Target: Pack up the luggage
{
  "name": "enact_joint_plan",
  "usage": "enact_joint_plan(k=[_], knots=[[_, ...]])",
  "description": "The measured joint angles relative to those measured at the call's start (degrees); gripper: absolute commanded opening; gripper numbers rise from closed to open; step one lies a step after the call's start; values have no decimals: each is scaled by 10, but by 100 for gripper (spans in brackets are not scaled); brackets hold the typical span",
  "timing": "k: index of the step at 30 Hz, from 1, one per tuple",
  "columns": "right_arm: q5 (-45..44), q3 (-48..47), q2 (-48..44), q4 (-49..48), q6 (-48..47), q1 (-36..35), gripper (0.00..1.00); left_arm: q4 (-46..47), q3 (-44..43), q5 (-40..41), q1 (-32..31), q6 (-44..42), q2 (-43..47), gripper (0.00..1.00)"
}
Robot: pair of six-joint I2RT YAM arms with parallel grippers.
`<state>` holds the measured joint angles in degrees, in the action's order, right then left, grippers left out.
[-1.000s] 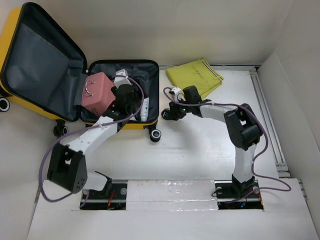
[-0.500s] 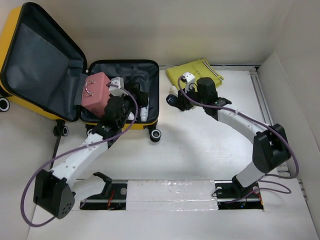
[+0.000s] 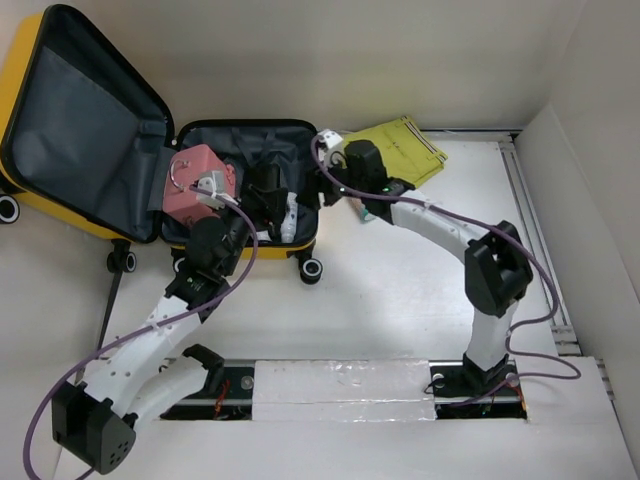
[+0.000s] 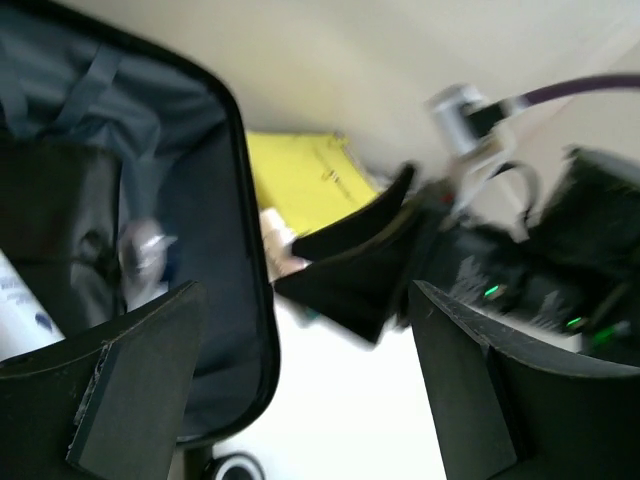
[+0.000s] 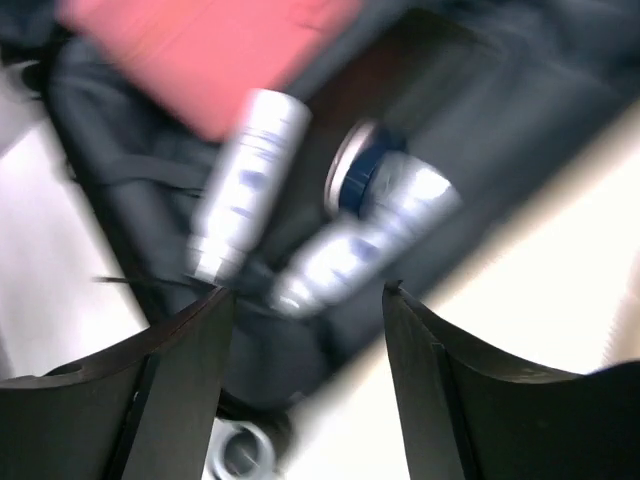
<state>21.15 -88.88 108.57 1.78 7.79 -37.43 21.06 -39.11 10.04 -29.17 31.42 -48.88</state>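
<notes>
The luggage (image 3: pixel 90 120) lies open at the back left, yellow shell with dark grey lining, lid tipped up to the left. In its base rest a pink case (image 3: pixel 195 182) and white tubes (image 3: pixel 290 215). My left gripper (image 3: pixel 265 195) hovers open over the base, and the left wrist view shows nothing between its jaws (image 4: pixel 305 290). My right gripper (image 3: pixel 322 190) hangs open at the base's right rim. In the blurred right wrist view its empty jaws (image 5: pixel 308 290) frame two silvery tubes (image 5: pixel 245 180) (image 5: pixel 370 230) on the lining, below the pink case (image 5: pixel 200 50).
A folded yellow bag (image 3: pixel 395 145) lies behind the right arm, also seen past the luggage rim (image 4: pixel 245 200) as the yellow bag (image 4: pixel 300 180). A small object (image 3: pixel 365 215) sits on the table right of the luggage. A caster wheel (image 3: pixel 311 268) juts out in front.
My right gripper has swung left to the luggage's right rim and its jaws have opened. The left arm has drawn back a little and risen over the base, its gripper still open.
</notes>
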Motion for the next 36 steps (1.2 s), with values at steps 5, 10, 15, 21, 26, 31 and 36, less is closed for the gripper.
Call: enact_joint_plan(k=[5, 10, 15, 21, 26, 31, 36], knots=[[-64, 76, -51, -9, 8, 85, 65, -3, 21, -18, 0, 0, -14, 77], [-155, 85, -25, 2, 11, 154, 65, 11, 24, -40, 0, -1, -32, 77], [-196, 54, 57, 43, 10, 156, 65, 30, 29, -47, 0, -10, -38, 77], [-213, 36, 112, 69, 10, 134, 55, 40, 42, -49, 0, -24, -44, 76], [-235, 25, 119, 81, 8, 113, 50, 40, 49, -49, 0, -32, -44, 76], [-257, 21, 121, 83, 8, 103, 35, 40, 55, -46, 0, -39, -41, 76], [-258, 57, 97, 70, 12, 100, 17, 40, 66, -42, 0, -41, -34, 76]])
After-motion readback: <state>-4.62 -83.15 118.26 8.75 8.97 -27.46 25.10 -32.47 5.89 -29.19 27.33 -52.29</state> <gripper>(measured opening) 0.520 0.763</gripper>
